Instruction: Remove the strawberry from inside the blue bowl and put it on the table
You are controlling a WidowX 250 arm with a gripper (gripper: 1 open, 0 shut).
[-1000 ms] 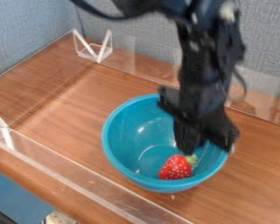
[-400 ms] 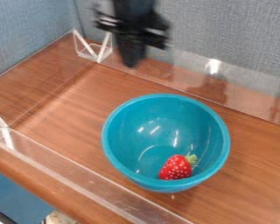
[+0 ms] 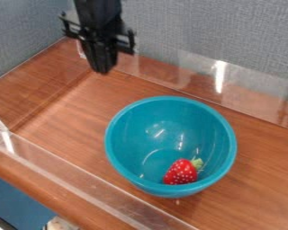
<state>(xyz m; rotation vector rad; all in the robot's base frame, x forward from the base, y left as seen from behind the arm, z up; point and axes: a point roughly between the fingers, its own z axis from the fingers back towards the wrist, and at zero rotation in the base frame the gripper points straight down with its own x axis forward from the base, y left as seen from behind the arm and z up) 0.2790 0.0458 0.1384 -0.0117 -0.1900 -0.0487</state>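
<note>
The strawberry [image 3: 179, 171], red with a green top, lies inside the blue bowl [image 3: 132, 135] against its near right wall. The bowl stands on the table [image 3: 57, 103] right of centre. My gripper [image 3: 101, 66] hangs far from it at the upper left, over the back of the table, pointing down. Nothing is between its fingers. The dark fingers blur into one narrow tip, so whether they are open or shut does not show.
Low clear acrylic walls border the wood: one along the front edge [image 3: 62, 171], one along the back [image 3: 230, 81], with a clear bracket at the back left corner. A grey wall stands behind.
My gripper has left the bowl's right side beside the strawberry, risen, and travelled to the upper left. The strawberry and the bowl have stayed where they were.
</note>
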